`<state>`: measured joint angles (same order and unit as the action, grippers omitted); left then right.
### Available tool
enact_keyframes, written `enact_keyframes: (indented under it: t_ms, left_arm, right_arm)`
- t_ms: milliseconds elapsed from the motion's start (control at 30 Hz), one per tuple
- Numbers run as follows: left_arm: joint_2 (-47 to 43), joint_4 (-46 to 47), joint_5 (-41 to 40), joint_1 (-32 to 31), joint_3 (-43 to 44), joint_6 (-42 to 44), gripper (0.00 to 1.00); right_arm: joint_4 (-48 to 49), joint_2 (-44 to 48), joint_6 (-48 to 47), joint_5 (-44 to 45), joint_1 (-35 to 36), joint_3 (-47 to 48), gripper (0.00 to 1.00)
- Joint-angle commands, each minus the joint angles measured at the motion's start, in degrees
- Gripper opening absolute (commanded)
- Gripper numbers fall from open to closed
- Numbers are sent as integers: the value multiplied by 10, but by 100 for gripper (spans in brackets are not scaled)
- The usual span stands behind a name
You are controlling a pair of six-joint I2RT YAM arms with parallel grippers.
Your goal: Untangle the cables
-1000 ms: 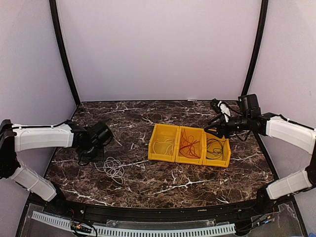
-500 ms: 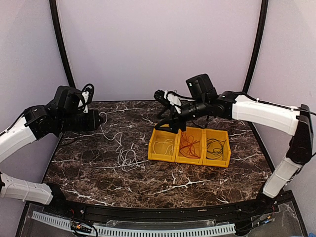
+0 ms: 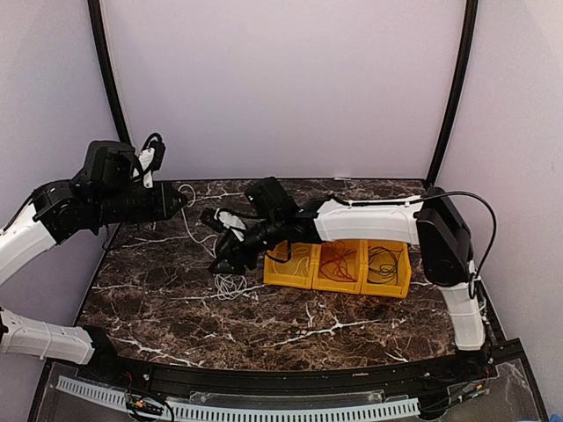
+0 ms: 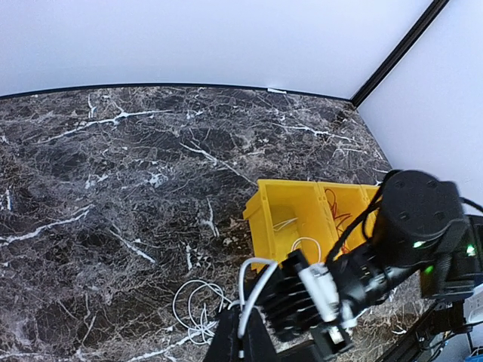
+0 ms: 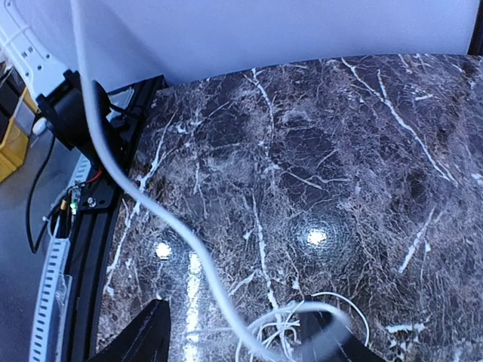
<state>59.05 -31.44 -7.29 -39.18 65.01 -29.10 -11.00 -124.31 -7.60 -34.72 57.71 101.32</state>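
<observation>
Both arms have shifted since half a second ago. The right arm has swung from above the bins across to the left and down, so the right tool (image 3: 222, 257) now hangs low over the dark marble-patterned worktop (image 3: 352, 325), just beside the loose coil of the thin white cable (image 3: 230, 283). The left tool (image 3: 179, 200) sits raised at the far left, much where it was, clenched on one strand of that cable, which climbs from the coil up to it. The coil lies more gathered than before.

From the right wrist, the right tool's fingers (image 5: 155, 332) are spread apart, released, and the lifted strand passes between them. The thin red cable (image 3: 337, 259) lies in the middle of the row of three yellow plastic bins (image 3: 339, 286). The thin black cable (image 3: 384, 262) lies in the right-hand one.
</observation>
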Motion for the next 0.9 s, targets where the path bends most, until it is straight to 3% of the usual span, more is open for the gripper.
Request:
enact_keyframes:
  t_ms: [0, 67, 300, 400, 600, 700, 867]
  left_arm:
    - [-21, -2, 1, -4, 45, 8, 0]
    - [-21, -9, 0, -4, 69, 12, 0]
    - [0, -60, -29, -4, 208, 31, 0]
    - [8, -70, -66, -4, 282, 40, 0]
    - [82, -112, -117, -4, 510, 77, 0]
    - [140, -130, -100, -4, 632, 89, 0]
    - [156, -87, -79, -4, 662, 75, 0]
  right_arm:
    - [58, -39, 60, 16, 3, 60, 44]
    - [63, -63, 74, 3, 4, 77, 28]
    - [75, -115, 115, -38, 16, 82, 0]
    - [91, -122, 126, -43, 20, 54, 0]
    - [89, -144, 131, -32, 30, 41, 1]
    - [80, -160, 133, -25, 38, 47, 9]
    - [63, -192, 138, -22, 45, 80, 21]
